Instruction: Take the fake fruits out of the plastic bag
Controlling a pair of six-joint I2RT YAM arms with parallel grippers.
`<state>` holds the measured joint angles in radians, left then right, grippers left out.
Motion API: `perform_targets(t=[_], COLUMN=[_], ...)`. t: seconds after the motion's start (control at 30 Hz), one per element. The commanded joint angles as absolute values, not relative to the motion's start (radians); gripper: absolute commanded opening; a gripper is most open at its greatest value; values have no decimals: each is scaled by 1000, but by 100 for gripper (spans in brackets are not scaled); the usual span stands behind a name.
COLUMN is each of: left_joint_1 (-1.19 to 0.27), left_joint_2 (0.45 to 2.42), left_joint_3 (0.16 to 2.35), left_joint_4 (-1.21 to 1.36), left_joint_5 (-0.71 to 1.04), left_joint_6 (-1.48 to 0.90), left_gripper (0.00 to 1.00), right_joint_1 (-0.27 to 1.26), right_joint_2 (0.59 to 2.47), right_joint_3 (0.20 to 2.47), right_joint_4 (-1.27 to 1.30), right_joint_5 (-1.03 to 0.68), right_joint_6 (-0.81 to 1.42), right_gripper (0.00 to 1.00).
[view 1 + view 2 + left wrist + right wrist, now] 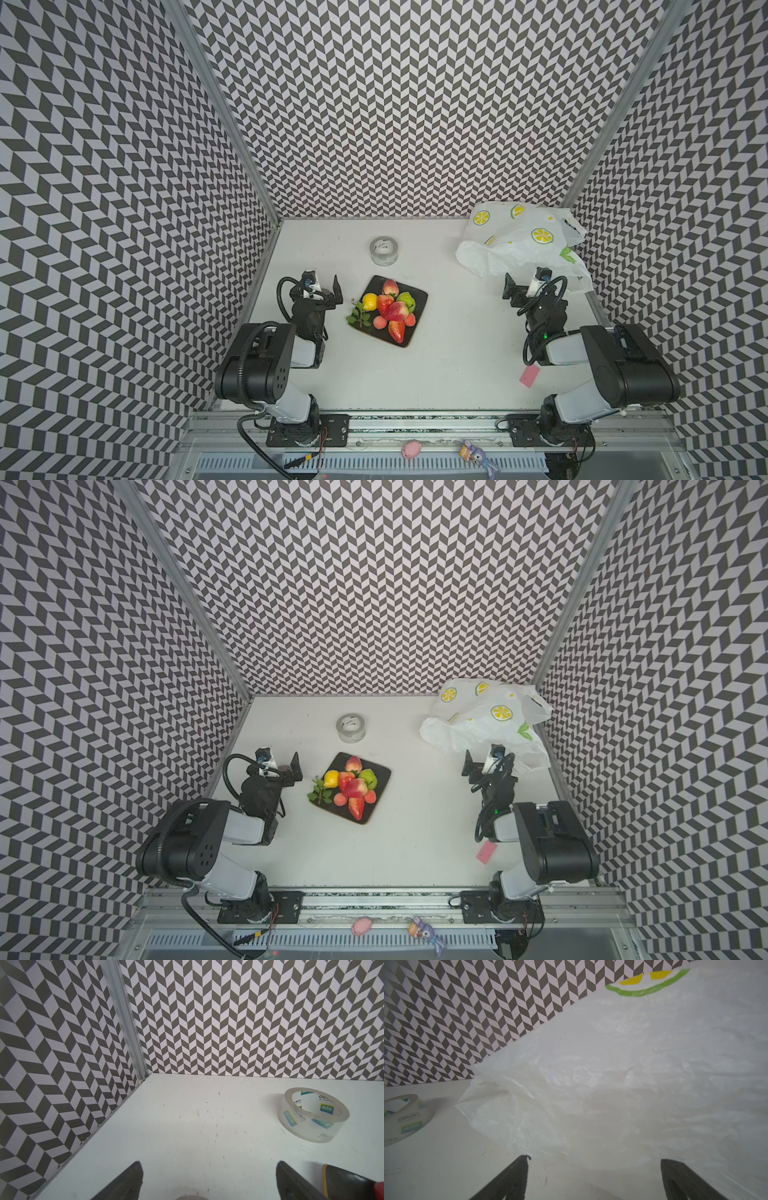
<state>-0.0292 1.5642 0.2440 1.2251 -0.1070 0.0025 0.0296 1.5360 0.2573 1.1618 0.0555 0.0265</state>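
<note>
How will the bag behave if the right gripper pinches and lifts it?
Probably floppy: the bag lies crumpled in loose folds, so it should drape from the pinch point. Likely light: the film looks thin and semi-translucent in the right wrist view. Its glossy sheen suggests it may slip.

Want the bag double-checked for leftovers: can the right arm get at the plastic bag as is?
Probably yes. The right gripper is open and faces the plastic bag, whose crumpled near edge lies just ahead of it; nothing stands between.
</note>
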Motion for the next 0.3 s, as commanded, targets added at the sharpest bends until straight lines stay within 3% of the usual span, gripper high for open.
perform_targets(t=[0.0, 0.27], left_joint_1=[-21, -18], left_joint_2=[1579, 1556], left_joint_3=[280, 260], left_joint_4=[1224, 1238], left_joint_5=[-83, -75], left_joint_6=[-4, -4], left_gripper=[100, 100], right_joint_1=[26, 29], right_joint_2=[1542, 1535], right_joint_3=[270, 268], right_joint_4=[1230, 1224], right_joint_5=[52, 40], right_joint_6=[21, 2], right_gripper=[98, 100])
